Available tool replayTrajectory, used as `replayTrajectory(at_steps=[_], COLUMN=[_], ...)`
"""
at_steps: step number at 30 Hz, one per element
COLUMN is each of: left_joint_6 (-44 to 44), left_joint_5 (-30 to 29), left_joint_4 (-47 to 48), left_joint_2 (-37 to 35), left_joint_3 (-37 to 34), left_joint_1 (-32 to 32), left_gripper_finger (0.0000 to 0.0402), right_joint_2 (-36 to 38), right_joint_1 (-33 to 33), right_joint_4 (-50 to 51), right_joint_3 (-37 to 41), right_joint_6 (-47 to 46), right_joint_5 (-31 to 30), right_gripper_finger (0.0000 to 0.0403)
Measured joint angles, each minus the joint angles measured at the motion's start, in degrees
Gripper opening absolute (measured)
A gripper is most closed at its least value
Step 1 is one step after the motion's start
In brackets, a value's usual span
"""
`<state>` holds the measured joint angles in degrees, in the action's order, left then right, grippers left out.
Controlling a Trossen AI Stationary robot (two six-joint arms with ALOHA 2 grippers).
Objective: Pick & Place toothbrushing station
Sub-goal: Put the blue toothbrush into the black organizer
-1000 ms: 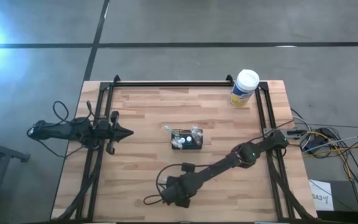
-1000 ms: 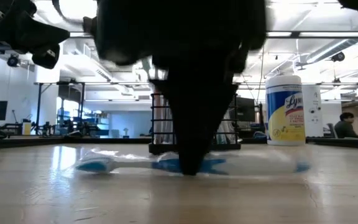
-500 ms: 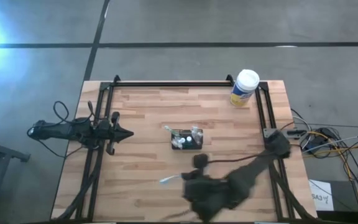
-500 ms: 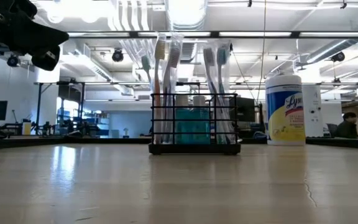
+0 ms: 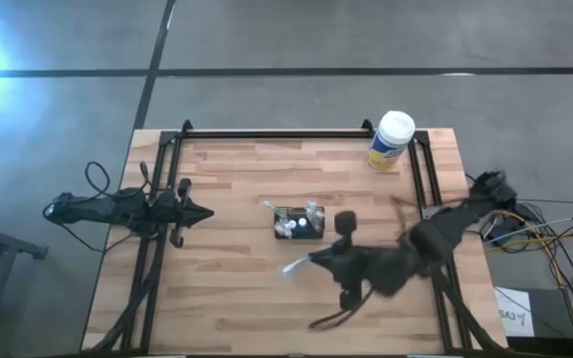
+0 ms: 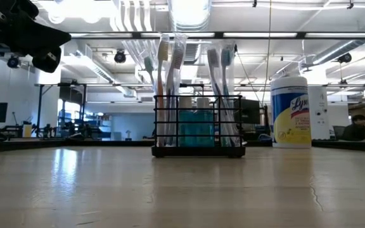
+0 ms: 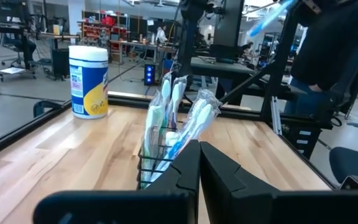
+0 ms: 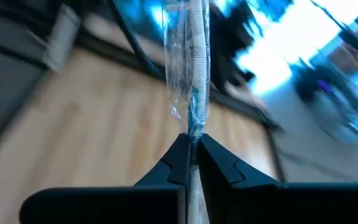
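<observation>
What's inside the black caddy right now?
The toothbrushing station holds wrapped toothbrushes standing upright in two clusters, with a teal item low between them. Its floor and the brush handle ends are hidden behind the mesh.

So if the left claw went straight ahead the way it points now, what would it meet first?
The left claw, parked at the table's left edge with fingers together, points at the toothbrushing station. The wood between looks bare, so the station would probably be first, though height is hard to judge.
</observation>
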<state>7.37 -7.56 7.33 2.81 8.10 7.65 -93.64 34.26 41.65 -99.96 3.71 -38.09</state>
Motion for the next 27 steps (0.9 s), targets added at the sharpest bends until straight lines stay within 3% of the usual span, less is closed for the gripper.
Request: replayTrajectory(at_steps=[4,7,18,27], left_joint_6=[0.3,1.0,1.9,1.3], left_joint_5=[0.0,0.0,0.0,-0.7], left_joint_4=[0.0,-0.1,0.0,-1.3], left_joint_2=[0.0,0.0,0.0,0.0], left_joint_3=[-0.2,-0.7,-1.5,-1.7], left_joint_1=[0.0,0.0,0.0,0.0], left_gripper_finger=[0.0012,0.0012,0.0012,0.0012], right_joint_2=[8.0,14.0,29.4,27.9], right_joint_1=[-3.9,-7.0,-12.2,-16.4], right_joint_4=[-23.2,-35.8,-65.4,-88.5], right_joint_3=[17.1,28.0,57.5,74.9], right_joint_6=[8.6,9.2,6.9,5.5], right_joint_5=[15.7,22.4,23.9,23.0], right_gripper_finger=[0.0013,0.0013,0.0013,0.0013])
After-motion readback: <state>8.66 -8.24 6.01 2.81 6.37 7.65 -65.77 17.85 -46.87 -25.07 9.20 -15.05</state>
